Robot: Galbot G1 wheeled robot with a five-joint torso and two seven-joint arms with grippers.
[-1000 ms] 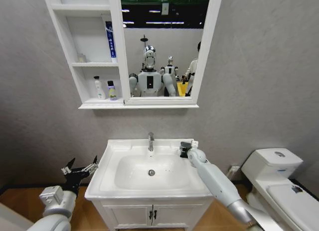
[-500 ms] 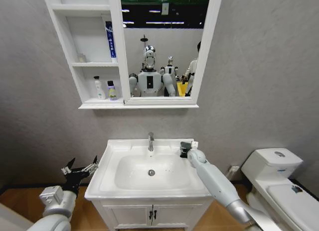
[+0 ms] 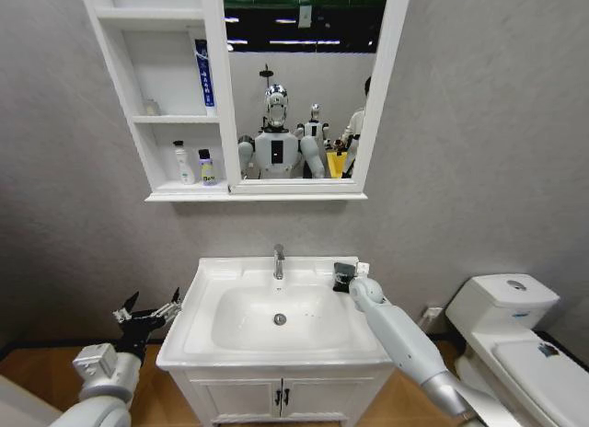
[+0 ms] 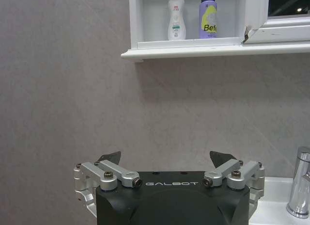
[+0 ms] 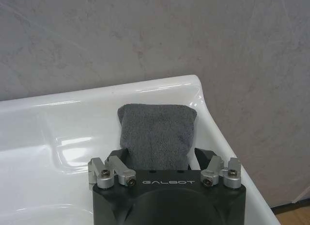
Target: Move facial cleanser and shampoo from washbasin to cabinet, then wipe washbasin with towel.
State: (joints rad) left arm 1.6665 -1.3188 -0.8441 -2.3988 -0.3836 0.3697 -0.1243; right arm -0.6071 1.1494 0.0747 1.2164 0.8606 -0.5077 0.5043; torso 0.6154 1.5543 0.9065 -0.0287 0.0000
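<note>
I have the right end effector (image 5: 165, 159) at the back right corner of the washbasin (image 3: 198, 303), its fingers spread to either side of the towel (image 5: 157, 135). The cloth lies flat on the ceramic surface straight ahead of the end effector, with its near edge already between the two fingertips; I cannot tell whether the pads touch it yet. The tap (image 3: 278, 260) stands off to the end effector's left, and the bowl lies on that same side.

My left end effector (image 4: 169, 163) hangs idle beside the washbasin's left edge, fingers wide apart and holding nothing. Above it, in the lowest niche of the cabinet (image 3: 184, 195), stand a white bottle (image 4: 177, 16) and a purple bottle (image 4: 208, 15), so I judge the moving part of the job finished and the wiping still to be done.

I judge the towel soft and light, limp enough to sag or unfold if pinched at one corner. It should grip well, while the glazed ceramic beneath looks slick. I would close across the thick folded middle, gathering all layers.
</note>
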